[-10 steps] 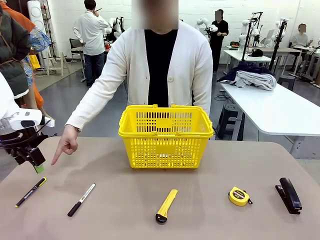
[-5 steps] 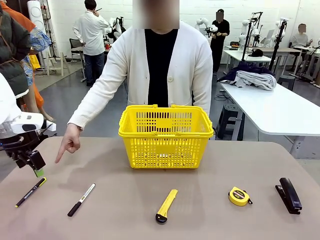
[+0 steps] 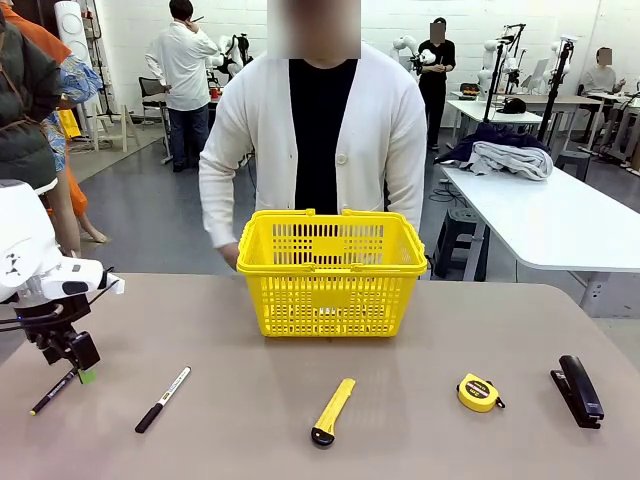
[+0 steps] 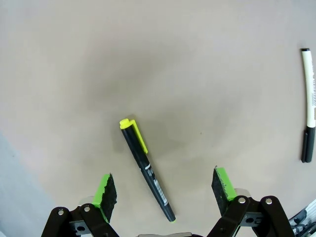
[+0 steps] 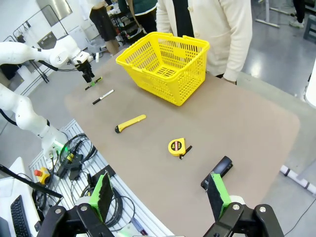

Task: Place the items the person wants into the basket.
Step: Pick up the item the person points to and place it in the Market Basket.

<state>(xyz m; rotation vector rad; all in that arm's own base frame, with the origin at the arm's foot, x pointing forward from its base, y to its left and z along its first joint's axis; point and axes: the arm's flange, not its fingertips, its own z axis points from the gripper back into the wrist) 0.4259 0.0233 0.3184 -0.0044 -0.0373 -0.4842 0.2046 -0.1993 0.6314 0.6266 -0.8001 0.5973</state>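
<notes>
PEN FIRST: The left claw (image 4: pixel 164 186) hangs just above the slim black pen (image 4: pixel 145 165) on the robot's near-left part of the table (image 3: pixel 250 440). Its jaws are spread wide, a green pad on either side of the barrel, and nothing is held. The pen lies flat, its yellow clip end pointing away from the claw in the left wrist view. It is well apart from the yellow basket (image 3: pixel 330 300), which sits at the far middle, in front of the person (image 3: pixel 320 130).

The pen looks light, stiff and thin. Its smooth barrel is likely to roll or skid if one pad reaches it first. The soundest hold appears to be across the barrel near mid-length, with the pads low against the table so both meet it together.

The black-and-white marker (image 3: pixel 163 399) lies near the pen on its right. The right claw (image 5: pixel 160 191), equally wide and empty, is raised high over the table's right side. Below it rest the stapler (image 3: pixel 578 390) and tape measure (image 3: pixel 478 392), both squatter and probably heavier.
</notes>
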